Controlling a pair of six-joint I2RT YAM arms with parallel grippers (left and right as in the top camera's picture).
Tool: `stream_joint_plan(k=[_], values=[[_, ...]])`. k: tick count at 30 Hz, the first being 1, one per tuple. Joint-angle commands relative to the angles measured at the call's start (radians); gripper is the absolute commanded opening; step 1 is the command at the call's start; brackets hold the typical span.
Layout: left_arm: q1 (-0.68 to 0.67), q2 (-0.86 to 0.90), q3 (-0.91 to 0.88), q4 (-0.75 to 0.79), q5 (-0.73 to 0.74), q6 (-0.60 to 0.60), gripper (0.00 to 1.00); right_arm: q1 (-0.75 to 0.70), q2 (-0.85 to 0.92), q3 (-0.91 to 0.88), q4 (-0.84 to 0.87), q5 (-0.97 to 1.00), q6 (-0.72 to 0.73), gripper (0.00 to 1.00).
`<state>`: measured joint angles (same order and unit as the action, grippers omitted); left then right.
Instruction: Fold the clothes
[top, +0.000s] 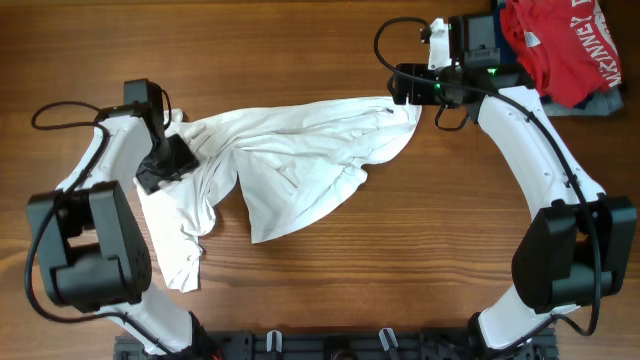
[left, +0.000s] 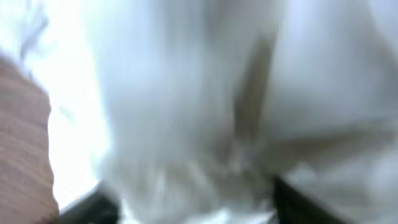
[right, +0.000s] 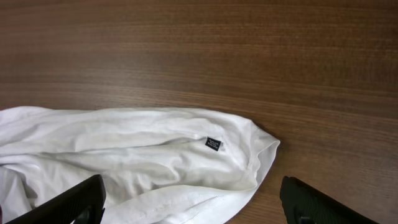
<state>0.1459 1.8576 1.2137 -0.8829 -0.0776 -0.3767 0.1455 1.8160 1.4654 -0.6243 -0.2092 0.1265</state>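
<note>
Risk sits mostly on the left side. The white short-sleeved T-shirt of thin soft fabric lies crumpled and twisted across the middle of the brown wooden table, one end trailing down under the left arm, the other reaching toward the right arm. The left gripper is pressed down into the cloth, and its wrist view is a white blur of fabric right against the lens – its dark fingers barely show at the bottom edge, so I cannot tell how wide they stand or whether any cloth is pinched between them. If it lifts with only a loose fold caught, the thin fabric would likely slip out, or a bunched double layer would come up and twist the shirt further.

The right gripper hovers just beyond the shirt's far edge, near the collar with its small black label. Its fingers stand wide apart with nothing between them. Closing from here might take the collar rib alone and drag the shirt rather than spread it.

No box or basket is in view – only a red garment with white lettering heaped on a blue one at the far right corner, well clear of the shirt.
</note>
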Motion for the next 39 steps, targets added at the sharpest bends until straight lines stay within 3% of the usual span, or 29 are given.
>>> stream_joint_plan(k=[1, 10, 20, 25, 30, 36, 39], values=[[0.003, -0.080, 0.100, -0.058, 0.036, -0.021, 1.00, 0.000, 0.026, 0.019, 0.013, -0.017, -0.019, 0.91], [0.039, -0.177, 0.256, -0.049, 0.013, 0.010, 1.00, 0.000, 0.026, 0.019, 0.024, -0.016, -0.021, 0.91], [0.072, -0.066, 0.256, 0.039, 0.025, 0.184, 1.00, 0.000, 0.026, 0.019, 0.040, -0.016, -0.022, 0.91], [0.073, -0.023, 0.256, 0.046, 0.025, 0.190, 0.98, 0.000, 0.026, 0.019, 0.037, -0.016, -0.022, 0.91], [0.073, 0.021, 0.256, 0.042, 0.025, 0.190, 0.89, 0.000, 0.026, 0.019, 0.039, -0.016, -0.022, 0.91], [0.075, 0.056, 0.256, 0.040, 0.024, 0.199, 0.59, 0.000, 0.026, 0.019, 0.040, -0.016, -0.023, 0.91], [0.075, 0.077, 0.256, 0.033, 0.016, 0.232, 0.56, 0.000, 0.026, 0.019, 0.039, -0.016, -0.023, 0.91]])
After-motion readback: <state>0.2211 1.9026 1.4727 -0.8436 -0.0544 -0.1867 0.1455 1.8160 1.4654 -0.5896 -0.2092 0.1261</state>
